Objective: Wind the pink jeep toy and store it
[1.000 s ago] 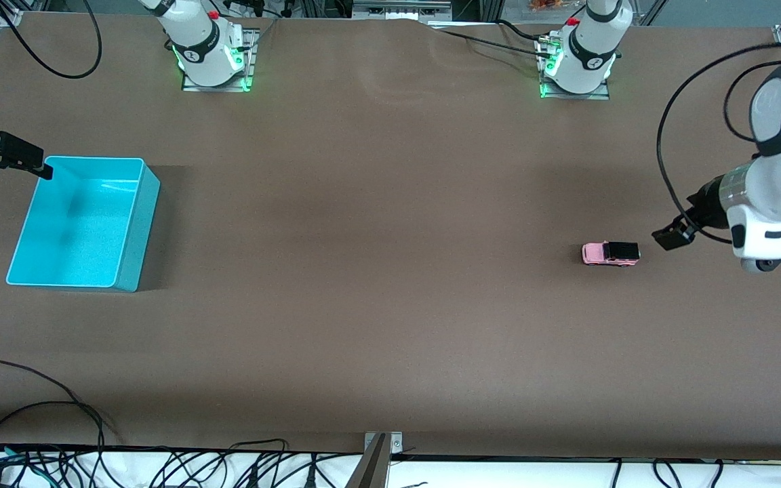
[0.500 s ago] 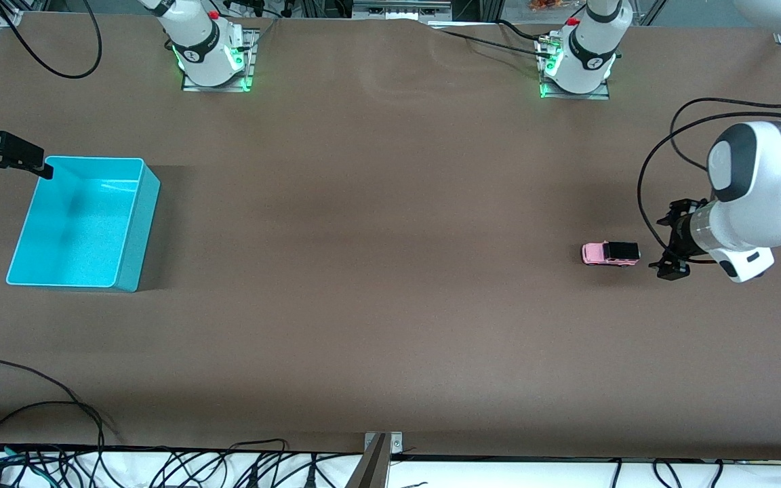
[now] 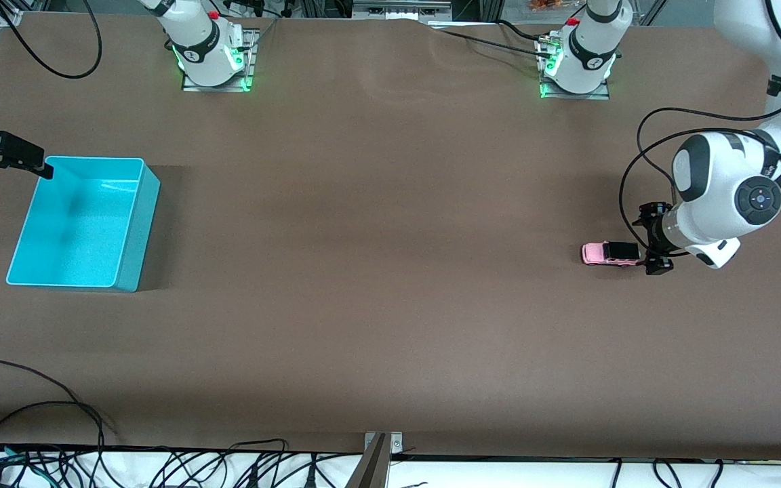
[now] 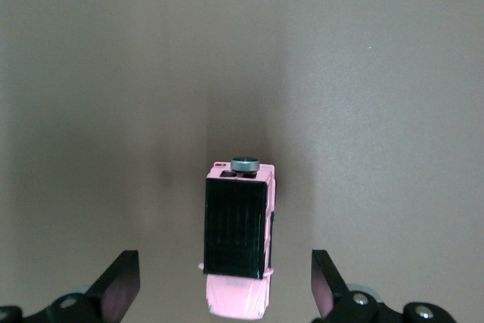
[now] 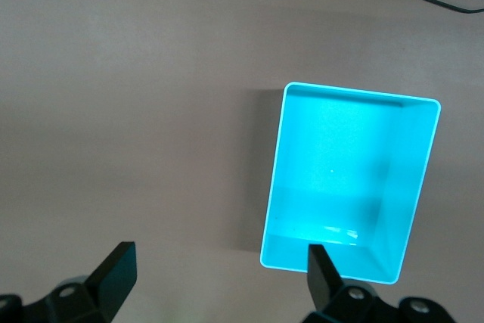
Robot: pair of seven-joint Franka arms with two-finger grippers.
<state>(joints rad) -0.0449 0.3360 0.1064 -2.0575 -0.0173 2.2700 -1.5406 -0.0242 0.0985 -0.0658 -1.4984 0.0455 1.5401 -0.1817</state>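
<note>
The pink jeep toy (image 3: 610, 253) stands on the brown table near the left arm's end, its black roof uppermost. My left gripper (image 3: 653, 239) is open and hangs low at the jeep's black end. In the left wrist view the jeep (image 4: 237, 238) lies between the two open fingers of the left gripper (image 4: 225, 293) and touches neither. The turquoise bin (image 3: 138, 224) stands empty near the right arm's end. My right gripper (image 3: 14, 163) is open and empty, waiting over the bin's corner; the right wrist view shows the right gripper (image 5: 219, 285) beside the bin (image 5: 412, 187).
The two arm bases (image 3: 211, 51) (image 3: 577, 57) stand along the table's edge farthest from the front camera. Loose black cables (image 3: 38, 413) lie at the table's nearest edge, toward the right arm's end.
The left arm has swung in toward the jeep and its gripper has moved from beside the toy to its black end. The jeep, the bin and the right arm have not moved.
</note>
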